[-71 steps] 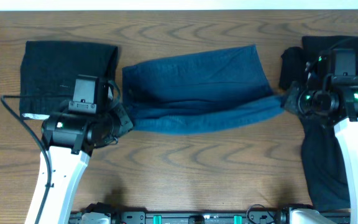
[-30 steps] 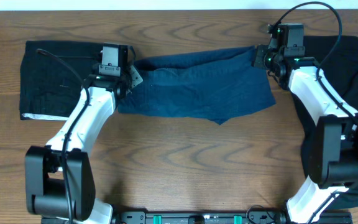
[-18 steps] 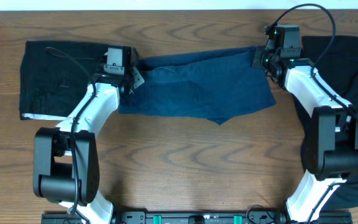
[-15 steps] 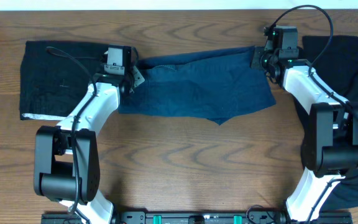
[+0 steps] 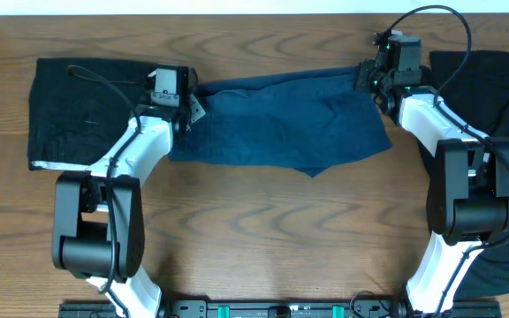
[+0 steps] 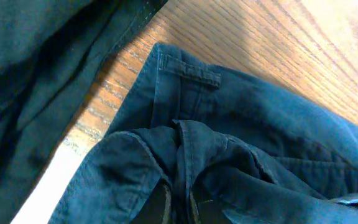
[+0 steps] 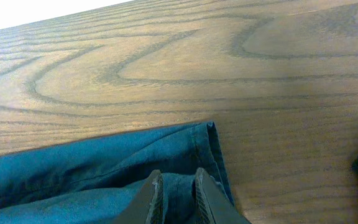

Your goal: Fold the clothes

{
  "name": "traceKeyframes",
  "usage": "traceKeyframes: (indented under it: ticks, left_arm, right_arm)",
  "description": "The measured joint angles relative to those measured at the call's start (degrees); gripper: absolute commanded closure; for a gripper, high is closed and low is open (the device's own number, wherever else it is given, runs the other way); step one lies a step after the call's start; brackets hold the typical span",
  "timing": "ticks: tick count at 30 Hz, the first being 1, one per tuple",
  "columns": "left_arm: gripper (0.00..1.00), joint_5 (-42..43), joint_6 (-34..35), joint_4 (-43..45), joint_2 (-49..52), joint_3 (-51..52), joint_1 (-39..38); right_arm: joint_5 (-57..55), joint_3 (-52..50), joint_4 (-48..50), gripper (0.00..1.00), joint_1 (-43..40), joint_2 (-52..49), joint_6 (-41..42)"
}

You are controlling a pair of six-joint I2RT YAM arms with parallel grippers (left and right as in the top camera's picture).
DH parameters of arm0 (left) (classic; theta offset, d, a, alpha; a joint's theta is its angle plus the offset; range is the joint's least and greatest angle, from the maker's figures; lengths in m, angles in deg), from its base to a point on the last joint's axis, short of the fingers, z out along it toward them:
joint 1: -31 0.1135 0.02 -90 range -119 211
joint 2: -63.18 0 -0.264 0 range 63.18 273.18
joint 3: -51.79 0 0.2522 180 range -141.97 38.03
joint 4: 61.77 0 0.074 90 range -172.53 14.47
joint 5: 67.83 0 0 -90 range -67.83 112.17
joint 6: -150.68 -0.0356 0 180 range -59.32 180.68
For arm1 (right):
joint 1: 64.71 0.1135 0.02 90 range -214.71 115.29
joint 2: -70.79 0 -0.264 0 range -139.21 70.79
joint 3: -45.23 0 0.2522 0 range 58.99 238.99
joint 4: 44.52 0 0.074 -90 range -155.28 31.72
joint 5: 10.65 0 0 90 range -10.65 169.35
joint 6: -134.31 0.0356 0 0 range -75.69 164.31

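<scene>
The dark blue denim shorts (image 5: 281,124) lie folded across the table's far middle. My left gripper (image 5: 189,99) is shut on their left waistband corner; the left wrist view shows the cloth (image 6: 185,155) bunched between the fingers (image 6: 160,208). My right gripper (image 5: 366,78) is opening at the far right corner; the right wrist view shows the hem (image 7: 211,149) and a fold between the fingers (image 7: 156,196). A folded black garment (image 5: 87,110) with a thin white edge lies at the far left. More black cloth (image 5: 493,97) lies at the right.
The wooden table (image 5: 263,238) has its far edge (image 5: 254,12) just beyond both grippers. The black cloth on the right runs down toward the front right corner (image 5: 502,274). Both arms reach from the near edge to the far side.
Both grippers carried the near edge of the shorts to the far side, folding them in half. In the last half second they barely moved.
</scene>
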Motion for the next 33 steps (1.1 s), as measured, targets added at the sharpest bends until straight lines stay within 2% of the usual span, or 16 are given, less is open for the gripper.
traceKeyframes:
  ticks: [2,4,5,7,10,12,16,18,19,21,22,23,24,25,29,33]
  left_arm:
    - [0.85,-0.31,0.02,0.76,0.46,0.0,0.0]
    - [0.67,-0.55,-0.24,1.81,0.61,0.0,0.0]
    - [0.59,-0.61,-0.13,2.67,0.61,0.0,0.02]
    - [0.57,-0.85,0.04,4.83,0.61,-0.02,0.02]
    - [0.42,-0.87,-1.09,8.39,0.61,-0.04,0.02]
    - [0.32,0.15,-3.1,11.06,0.61,-0.09,0.02]
    - [0.25,2.43,-6.73,10.82,-0.39,-0.26,0.0]
    - [0.26,3.04,-8.0,8.85,-2.64,-0.26,0.02]
    - [0.38,3.17,-8.22,7.96,-3.91,-0.26,0.02]
    - [0.67,3.61,-8.66,4.52,-7.76,-0.42,0.0]
    - [0.79,3.78,-9.2,2.45,-9.66,-0.59,-0.02]
    - [0.87,3.82,-9.38,0.37,-11.41,-0.79,-0.09]
    - [0.89,3.87,-9.46,-1.95,-12.76,-1.09,-0.2]
    - [0.91,3.87,-9.62,-4.09,-13.88,-1.42,-0.44]
    - [0.92,4.07,-10.34,-11.41,-14.14,-1.81,-1.73]
    - [0.92,4.07,-10.49,-12.94,-9.84,-1.81,-3.23]
  right_arm:
    - [0.0,0.0,0.39,0.8,0.0,0.0,0.0]
    - [-0.02,0.0,1.2,0.69,0.0,0.0,0.04]
    - [-0.07,0.0,1.7,0.68,0.0,0.0,0.02]
    - [-0.24,0.0,2.95,0.6,0.0,0.0,-0.33]
    - [-0.35,0.0,5.9,0.48,0.0,0.0,-1.27]
    - [-0.26,0.2,6.97,0.46,0.0,0.0,-2.45]
    - [0.74,2.1,-0.33,0.46,0.0,0.48,-5.75]
    - [1.42,3.04,-5.79,0.51,0.0,1.55,-6.73]
    - [1.77,3.52,-8.76,0.58,0.0,2.45,-7.17]
    - [2.64,4.31,-14.23,0.78,0.0,4.59,-8.0]
    - [3.08,4.74,-16.61,0.85,0.0,5.73,-8.44]
    - [3.3,5.2,-18.67,0.92,0.0,6.84,-8.55]
    - [3.56,5.64,-20.74,0.98,0.0,7.82,-8.59]
    - [3.91,5.99,-22.67,0.99,0.0,8.7,-8.5]
    - [4.42,6.43,-27.82,0.99,0.0,9.27,-8.52]
    - [4.5,5.42,-28.48,0.99,0.0,6.82,-8.52]
